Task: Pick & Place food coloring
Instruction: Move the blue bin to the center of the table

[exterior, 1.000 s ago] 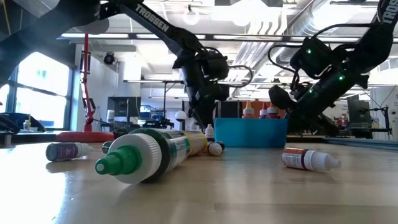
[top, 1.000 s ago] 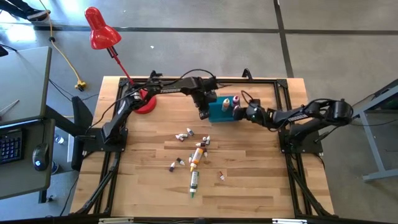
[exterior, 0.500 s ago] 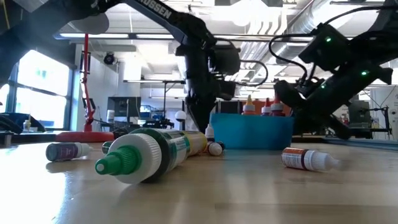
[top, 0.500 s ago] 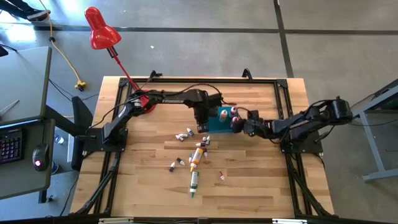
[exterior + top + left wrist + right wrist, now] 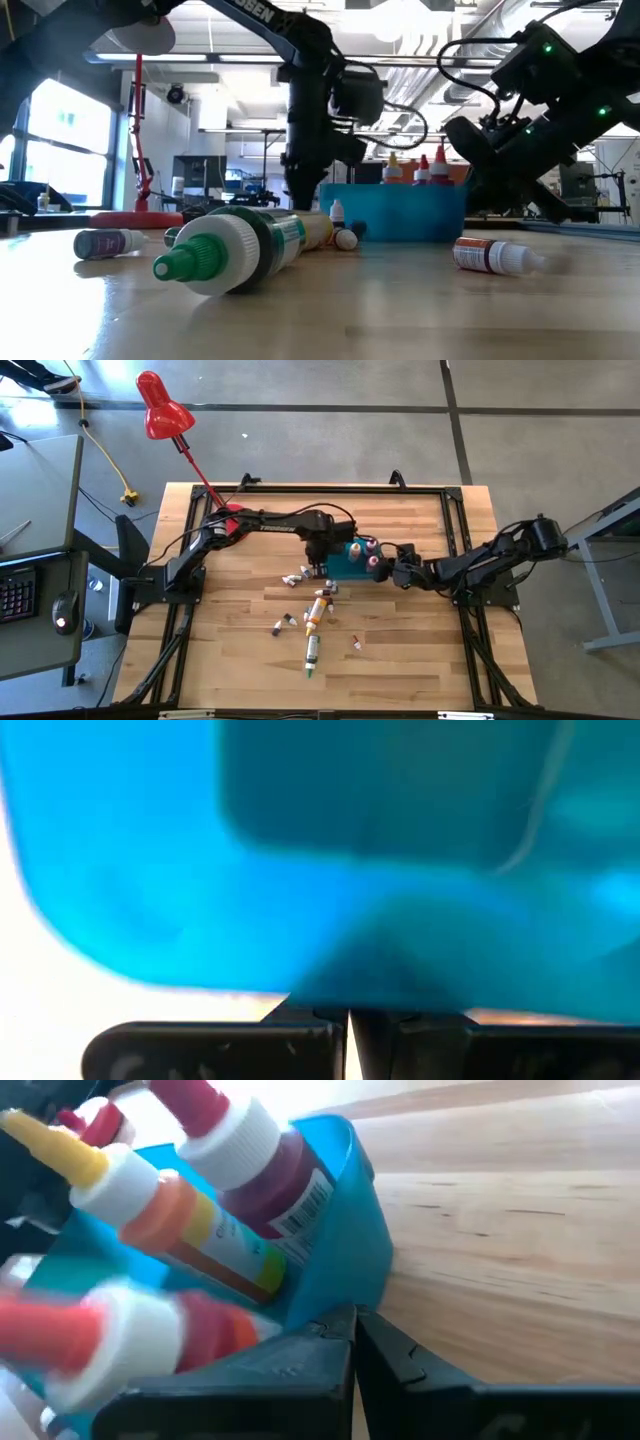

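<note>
the blue bin (image 5: 352, 560) is being nudged between the left hand (image 5: 318, 568) and right hand (image 5: 402, 574), both closed tight and holding nothing. a few food coloring bottles (image 5: 215, 1175) stand inside; most food coloring (image 5: 316, 622) lies scattered on the worktop (image 5: 400, 650). next, a loose bottle must be gripped.

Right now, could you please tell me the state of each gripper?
Left gripper: shut, holding nothing, pressed against the blue bin.
Right gripper: shut, holding nothing, at the bin's opposite side.
</note>
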Robot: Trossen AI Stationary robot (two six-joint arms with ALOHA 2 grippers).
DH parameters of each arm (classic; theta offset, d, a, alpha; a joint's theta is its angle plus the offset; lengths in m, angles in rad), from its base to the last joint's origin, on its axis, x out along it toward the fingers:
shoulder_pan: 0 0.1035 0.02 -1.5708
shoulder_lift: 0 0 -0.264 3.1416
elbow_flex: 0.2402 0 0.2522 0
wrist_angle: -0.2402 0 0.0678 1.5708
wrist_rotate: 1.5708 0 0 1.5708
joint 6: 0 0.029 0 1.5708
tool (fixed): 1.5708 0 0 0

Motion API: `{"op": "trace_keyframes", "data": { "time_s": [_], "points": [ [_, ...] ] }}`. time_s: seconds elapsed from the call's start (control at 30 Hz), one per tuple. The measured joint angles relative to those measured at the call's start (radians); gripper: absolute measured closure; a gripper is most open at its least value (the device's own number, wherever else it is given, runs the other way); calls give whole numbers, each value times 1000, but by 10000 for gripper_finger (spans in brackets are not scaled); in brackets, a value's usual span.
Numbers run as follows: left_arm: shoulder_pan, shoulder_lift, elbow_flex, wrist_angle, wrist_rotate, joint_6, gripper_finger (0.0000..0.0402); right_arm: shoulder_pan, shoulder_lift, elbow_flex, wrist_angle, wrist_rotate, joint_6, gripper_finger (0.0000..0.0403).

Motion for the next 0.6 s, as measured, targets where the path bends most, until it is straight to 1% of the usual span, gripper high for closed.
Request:
{"op": "trace_keyframes", "data": {
  "time_s": [0.1, 0.23, 0.33, 0.47, 0.6],
  "points": [
    [0, 0, 0, -36, -55, -2, 402, 0, 0, -1, 12, 3, -27, 403],
    [2, -9, 0, -52, -63, -2, 402, -1, 0, -1, 14, 23, -51, 403],
    [2, -35, -1, -74, -111, -2, 402, -2, -5, -2, 7, 25, -74, 403],
    [2, -109, -1, -132, -181, -2, 402, -2, -29, -3, -7, 23, -106, 403],
    [3, -219, -2, -160, -197, 2, 402, -2, -114, -3, -63, 23, -143, 403]
  ]
}}
